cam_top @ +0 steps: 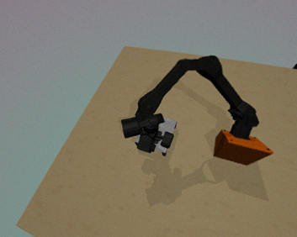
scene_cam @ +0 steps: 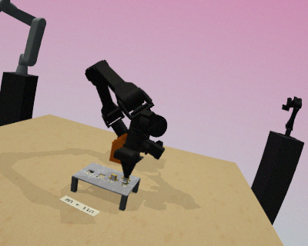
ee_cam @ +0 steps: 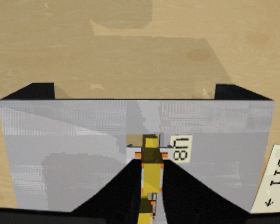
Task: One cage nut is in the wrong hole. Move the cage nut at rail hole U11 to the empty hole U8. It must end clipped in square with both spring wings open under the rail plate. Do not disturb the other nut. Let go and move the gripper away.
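Wooden tabletop (cam_top: 93,192) (scene_cam: 185,161) (ee_cam: 65,55), one rail plate (cam_top: 169,126) (scene_cam: 86,178) (ee_cam: 75,150), one gripper (cam_top: 157,139) (scene_cam: 126,177) (ee_cam: 151,167) gripping one nut (scene_cam: 125,180) (ee_cam: 151,156)

Matt grey metal-looking plate (cam_top: 169,125) (scene_cam: 86,177) (ee_cam: 75,145), wood-look table (cam_top: 91,179) (scene_cam: 162,223) (ee_cam: 40,55)

2 outer views share the rail; wrist looks down close (top, farther).
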Controlling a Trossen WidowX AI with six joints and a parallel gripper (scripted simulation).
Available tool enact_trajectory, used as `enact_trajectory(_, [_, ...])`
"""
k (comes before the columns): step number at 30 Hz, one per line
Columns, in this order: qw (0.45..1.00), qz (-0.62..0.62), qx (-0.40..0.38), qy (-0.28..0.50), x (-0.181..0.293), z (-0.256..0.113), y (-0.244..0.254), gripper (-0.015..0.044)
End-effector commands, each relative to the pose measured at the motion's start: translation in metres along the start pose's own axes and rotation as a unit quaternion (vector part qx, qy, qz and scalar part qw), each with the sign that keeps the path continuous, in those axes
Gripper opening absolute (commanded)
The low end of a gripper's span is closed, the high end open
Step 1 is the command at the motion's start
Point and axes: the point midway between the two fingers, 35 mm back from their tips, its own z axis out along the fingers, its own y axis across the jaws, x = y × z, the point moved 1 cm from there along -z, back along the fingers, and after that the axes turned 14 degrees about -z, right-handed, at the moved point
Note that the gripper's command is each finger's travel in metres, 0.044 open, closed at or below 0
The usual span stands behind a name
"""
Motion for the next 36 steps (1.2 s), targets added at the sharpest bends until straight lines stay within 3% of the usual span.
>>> enact_trajectory(1, [1.000,-0.001,-0.003,0.000,0.0000,0.0007,-0.0004,0.0026])
enact_trajectory(36, [1.000,-0.001,-0.023,-0.005,0.0008,0.0011,-0.0028,0.0026])
